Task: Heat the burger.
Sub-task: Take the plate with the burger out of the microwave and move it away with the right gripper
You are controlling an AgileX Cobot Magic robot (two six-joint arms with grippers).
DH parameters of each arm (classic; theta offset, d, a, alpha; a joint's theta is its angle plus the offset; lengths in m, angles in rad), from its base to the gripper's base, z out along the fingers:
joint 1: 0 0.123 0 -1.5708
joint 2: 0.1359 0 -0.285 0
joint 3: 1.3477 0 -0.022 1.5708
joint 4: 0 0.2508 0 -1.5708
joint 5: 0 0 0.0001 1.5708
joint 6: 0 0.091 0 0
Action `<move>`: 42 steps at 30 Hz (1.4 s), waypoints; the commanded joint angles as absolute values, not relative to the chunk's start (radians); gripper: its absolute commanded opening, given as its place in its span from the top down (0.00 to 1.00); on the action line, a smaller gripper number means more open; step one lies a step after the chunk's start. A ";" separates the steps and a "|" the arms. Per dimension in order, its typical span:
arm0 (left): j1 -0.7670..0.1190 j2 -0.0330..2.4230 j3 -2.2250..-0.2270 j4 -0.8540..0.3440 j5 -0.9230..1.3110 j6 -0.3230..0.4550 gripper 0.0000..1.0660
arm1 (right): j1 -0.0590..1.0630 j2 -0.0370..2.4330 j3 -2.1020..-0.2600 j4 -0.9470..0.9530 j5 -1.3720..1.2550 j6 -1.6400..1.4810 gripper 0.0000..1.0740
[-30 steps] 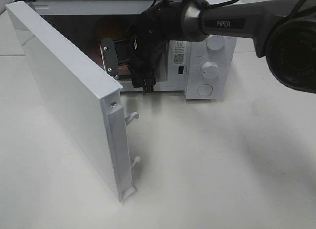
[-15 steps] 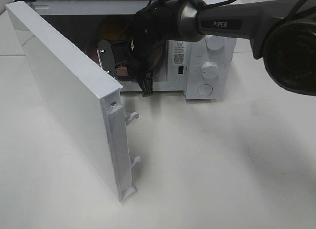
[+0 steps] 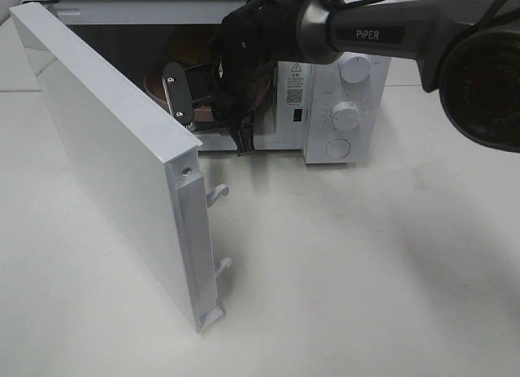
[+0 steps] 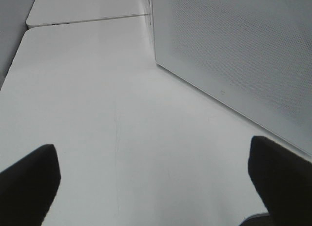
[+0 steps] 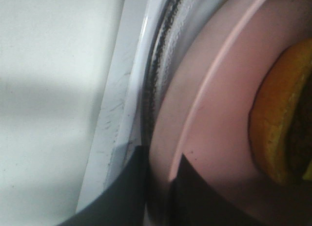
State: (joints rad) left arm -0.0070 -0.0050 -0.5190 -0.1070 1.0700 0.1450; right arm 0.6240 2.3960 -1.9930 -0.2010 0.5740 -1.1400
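Right gripper is clamped on the pink plate's rim inside the microwave; the burger rides on it (left gripper gaping over the table).

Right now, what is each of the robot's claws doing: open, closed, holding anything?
Left end effector: open, holding nothing, over the bare table.
Right end effector: shut on the rim of the pink plate that carries the burger.
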 commanded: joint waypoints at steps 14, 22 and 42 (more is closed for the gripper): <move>-0.006 -0.010 -0.516 -0.110 1.071 0.140 0.08 | 0.614 2.178 -1.705 -0.047 0.355 -1.512 1.00; -0.006 -0.010 -0.516 -0.110 1.071 0.140 0.08 | 0.593 2.088 -1.572 0.053 0.328 -1.680 1.00; -0.006 -0.010 -0.516 -0.110 1.071 0.140 0.08 | 0.571 1.853 -1.278 0.203 0.329 -1.891 1.00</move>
